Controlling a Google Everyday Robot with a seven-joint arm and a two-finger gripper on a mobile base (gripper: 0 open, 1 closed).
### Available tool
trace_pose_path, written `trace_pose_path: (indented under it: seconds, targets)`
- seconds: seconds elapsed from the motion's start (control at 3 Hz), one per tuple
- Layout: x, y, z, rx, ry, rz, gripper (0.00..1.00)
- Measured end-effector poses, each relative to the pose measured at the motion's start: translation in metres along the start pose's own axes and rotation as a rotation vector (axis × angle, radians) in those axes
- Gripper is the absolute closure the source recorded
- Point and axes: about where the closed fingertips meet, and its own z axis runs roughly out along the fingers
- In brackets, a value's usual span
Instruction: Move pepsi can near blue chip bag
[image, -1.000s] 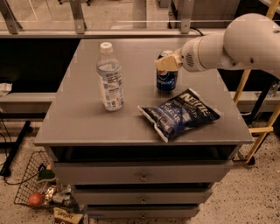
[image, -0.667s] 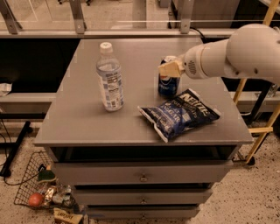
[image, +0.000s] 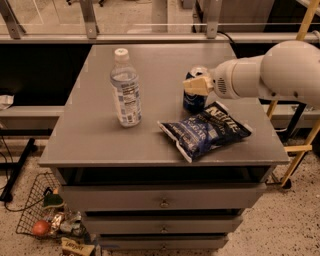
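Note:
The pepsi can (image: 193, 101), dark blue with a silver top, is upright at the right middle of the grey cabinet top (image: 100, 140). It is right behind the far edge of the blue chip bag (image: 206, 131), which lies flat near the front right. My gripper (image: 198, 85) reaches in from the right on a white arm (image: 270, 75) and is shut on the can's upper part. I cannot tell whether the can's base touches the surface.
A clear water bottle (image: 125, 90) with a white cap stands on the left half of the top. A railing (image: 150, 36) runs behind the cabinet. A yellow frame (image: 300, 145) stands to the right. A wire basket (image: 45, 215) with clutter lies on the floor at the left.
My gripper and the pepsi can have moved together a little toward the front and right, closer to the chip bag. The bottle and the bag have not moved.

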Motion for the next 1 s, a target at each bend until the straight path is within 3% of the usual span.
trace_pose_path:
  seconds: [0.33,1.0]
  targets:
    - [-0.0002,0.0001,-0.0001,0.000,0.000,0.000,0.82]
    - [-0.0032,0.0037,-0.0003,-0.003,-0.002,-0.006,0.35]
